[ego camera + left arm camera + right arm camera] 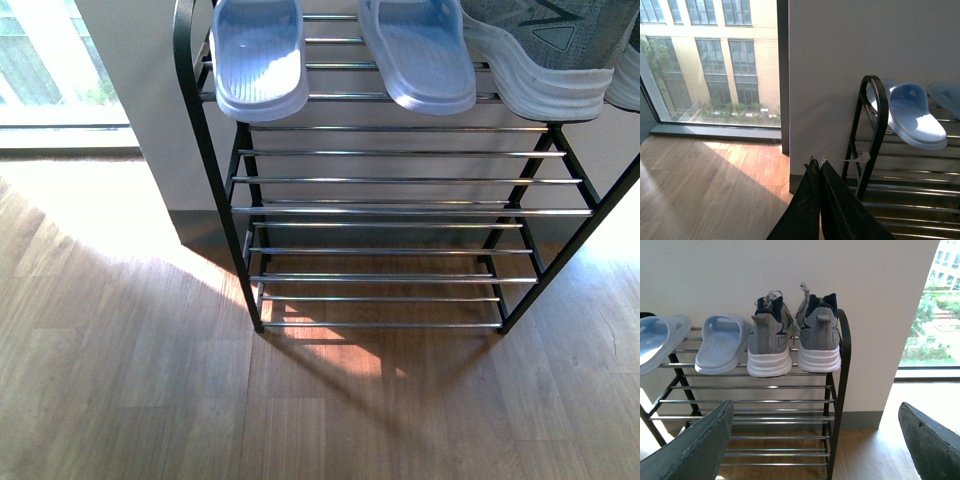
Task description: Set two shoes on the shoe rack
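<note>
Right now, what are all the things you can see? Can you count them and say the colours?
Slides: two, pale blue, side by side on the rack's top tier.
Sneakers: two, grey with white soles and navy collars, on the top tier beside the slides, heels facing out.
Shoe rack: one, black frame with chrome bars, against the wall; lower tiers bare.
Wall: white, behind the rack.
Floor: brown wood, sunlit patches.
Window: beside the wall, building and greenery outside.
Left gripper: black, shut, holding nothing.
Right gripper: dark, open, holding nothing.

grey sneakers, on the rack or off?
On. Both grey sneakers stand upright, side by side, on the shoe rack top tier, heels outward, beside the slides.
</note>
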Robot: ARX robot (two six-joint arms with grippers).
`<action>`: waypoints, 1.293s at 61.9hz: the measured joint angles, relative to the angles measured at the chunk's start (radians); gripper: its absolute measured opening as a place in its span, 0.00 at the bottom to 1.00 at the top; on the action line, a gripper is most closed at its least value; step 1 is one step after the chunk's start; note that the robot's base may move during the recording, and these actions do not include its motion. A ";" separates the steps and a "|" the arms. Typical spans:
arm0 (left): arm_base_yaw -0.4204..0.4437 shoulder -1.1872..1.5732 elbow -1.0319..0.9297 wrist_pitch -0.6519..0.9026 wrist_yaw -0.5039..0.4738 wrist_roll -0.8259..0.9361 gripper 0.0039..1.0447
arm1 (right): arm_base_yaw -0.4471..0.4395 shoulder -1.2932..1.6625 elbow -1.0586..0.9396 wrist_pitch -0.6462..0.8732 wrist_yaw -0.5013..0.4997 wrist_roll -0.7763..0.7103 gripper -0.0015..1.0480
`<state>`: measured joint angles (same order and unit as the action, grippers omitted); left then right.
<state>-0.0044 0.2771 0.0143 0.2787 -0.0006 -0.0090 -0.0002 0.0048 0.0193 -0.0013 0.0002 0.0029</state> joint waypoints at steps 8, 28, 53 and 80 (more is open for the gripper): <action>0.000 -0.040 0.000 -0.040 0.000 0.000 0.01 | 0.000 0.000 0.000 0.000 0.000 0.000 0.91; 0.000 -0.254 0.000 -0.271 0.000 0.000 0.01 | 0.000 0.000 0.000 0.000 0.000 0.000 0.91; 0.001 -0.261 0.000 -0.279 0.000 0.000 0.29 | 0.000 0.000 0.000 0.000 0.000 0.000 0.91; 0.001 -0.261 0.000 -0.279 0.000 0.002 0.91 | 0.000 0.000 0.000 0.000 0.000 0.000 0.91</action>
<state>-0.0032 0.0158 0.0143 -0.0002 -0.0006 -0.0074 -0.0002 0.0048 0.0193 -0.0010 0.0006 0.0032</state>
